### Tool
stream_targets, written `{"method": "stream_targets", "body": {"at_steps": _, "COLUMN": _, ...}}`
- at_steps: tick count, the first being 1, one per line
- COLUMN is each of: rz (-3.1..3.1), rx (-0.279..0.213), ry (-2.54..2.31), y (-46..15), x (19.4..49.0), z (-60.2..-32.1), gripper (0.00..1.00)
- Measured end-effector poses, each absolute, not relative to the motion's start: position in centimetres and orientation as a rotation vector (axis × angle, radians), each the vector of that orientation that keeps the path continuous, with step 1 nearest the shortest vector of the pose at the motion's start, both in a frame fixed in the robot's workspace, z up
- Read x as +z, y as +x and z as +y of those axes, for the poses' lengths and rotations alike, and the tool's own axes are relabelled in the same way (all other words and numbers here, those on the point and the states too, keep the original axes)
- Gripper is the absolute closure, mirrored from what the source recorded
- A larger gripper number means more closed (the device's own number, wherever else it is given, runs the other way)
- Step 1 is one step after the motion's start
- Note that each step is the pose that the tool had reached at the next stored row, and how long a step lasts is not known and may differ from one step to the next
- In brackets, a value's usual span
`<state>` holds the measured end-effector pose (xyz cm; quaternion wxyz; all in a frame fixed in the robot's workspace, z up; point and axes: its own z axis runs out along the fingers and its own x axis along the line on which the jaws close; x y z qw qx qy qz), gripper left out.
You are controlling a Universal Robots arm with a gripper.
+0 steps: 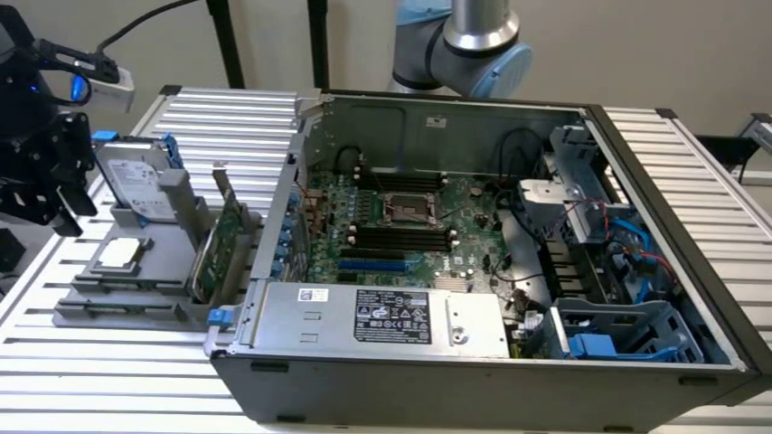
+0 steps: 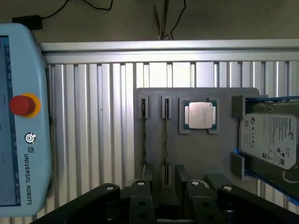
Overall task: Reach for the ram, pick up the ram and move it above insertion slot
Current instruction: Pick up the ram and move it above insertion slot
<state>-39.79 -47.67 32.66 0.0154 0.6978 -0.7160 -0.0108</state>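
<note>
The reach is under way: the hand [image 2: 170,210] is hanging with its jaws apart and holding nothing, looking down over the grey holder [image 2: 201,158] that is sitting on the ribbed counter [image 2: 93,140], beside the open computer case [image 1: 483,380]. The ram [image 2: 166,140] is standing on edge in what I am taking to be the slot nearer the processor [image 2: 200,114], with the expansion card [image 2: 144,140] just beside it. By my reading, the grasp is calling for centring the jaws across that thin edge, clear of the neighbouring card.
</note>
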Motion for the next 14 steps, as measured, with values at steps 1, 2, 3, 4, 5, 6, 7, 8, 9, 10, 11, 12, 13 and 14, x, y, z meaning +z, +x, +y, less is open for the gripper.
{"method": "stream_targets", "body": {"at_steps": 1, "rz": -2.228, "rx": -0.034, "ry": 2.171, "y": -39.8, "x": 32.6, "z": -47.7, "gripper": 0.64}}
{"method": "stream_targets", "body": {"at_steps": 2, "rz": -2.228, "rx": -0.034, "ry": 2.171, "y": -39.8, "x": 32.4, "z": -47.7, "gripper": 0.64}}
{"method": "stream_targets", "body": {"at_steps": 3, "rz": -2.228, "rx": -0.034, "ry": 2.171, "y": -39.8, "x": 32.2, "z": -47.7, "gripper": 0.64}}
{"method": "stream_targets", "body": {"at_steps": 4, "rz": -2.228, "rx": -0.034, "ry": 2.171, "y": -39.8, "x": 32.1, "z": -47.8, "gripper": 0.64}}
{"method": "stream_targets", "body": {"at_steps": 5, "rz": -2.228, "rx": -0.034, "ry": 2.171, "y": -39.8, "x": 31.9, "z": -47.8, "gripper": 0.64}}
{"method": "stream_targets", "body": {"at_steps": 6, "rz": -2.228, "rx": -0.034, "ry": 2.171, "y": -39.8, "x": 31.7, "z": -47.9, "gripper": 0.64}}
{"method": "stream_targets", "body": {"at_steps": 7, "rz": -2.228, "rx": -0.034, "ry": 2.171, "y": -39.8, "x": 31.5, "z": -48.0, "gripper": 0.64}}
{"method": "stream_targets", "body": {"at_steps": 8, "rz": -2.228, "rx": -0.034, "ry": 2.171, "y": -39.8, "x": 31.3, "z": -48.1, "gripper": 0.64}}
{"method": "stream_targets", "body": {"at_steps": 9, "rz": -2.227, "rx": -0.034, "ry": 2.171, "y": -39.8, "x": 31.2, "z": -48.3, "gripper": 0.64}}
{"method": "stream_targets", "body": {"at_steps": 10, "rz": -2.228, "rx": -0.034, "ry": 2.171, "y": -39.8, "x": 31.0, "z": -48.4, "gripper": 0.64}}
{"method": "stream_targets", "body": {"at_steps": 11, "rz": -2.228, "rx": -0.034, "ry": 2.171, "y": -39.8, "x": 30.8, "z": -48.5, "gripper": 0.64}}
{"method": "stream_targets", "body": {"at_steps": 12, "rz": -2.228, "rx": -0.034, "ry": 2.171, "y": -39.8, "x": 30.6, "z": -48.6, "gripper": 0.64}}
{"method": "stream_targets", "body": {"at_steps": 13, "rz": -2.228, "rx": -0.034, "ry": 2.171, "y": -39.8, "x": 30.4, "z": -48.7, "gripper": 0.64}}
{"method": "stream_targets", "body": {"at_steps": 14, "rz": -2.228, "rx": -0.034, "ry": 2.171, "y": -39.8, "x": 30.3, "z": -48.8, "gripper": 0.64}}
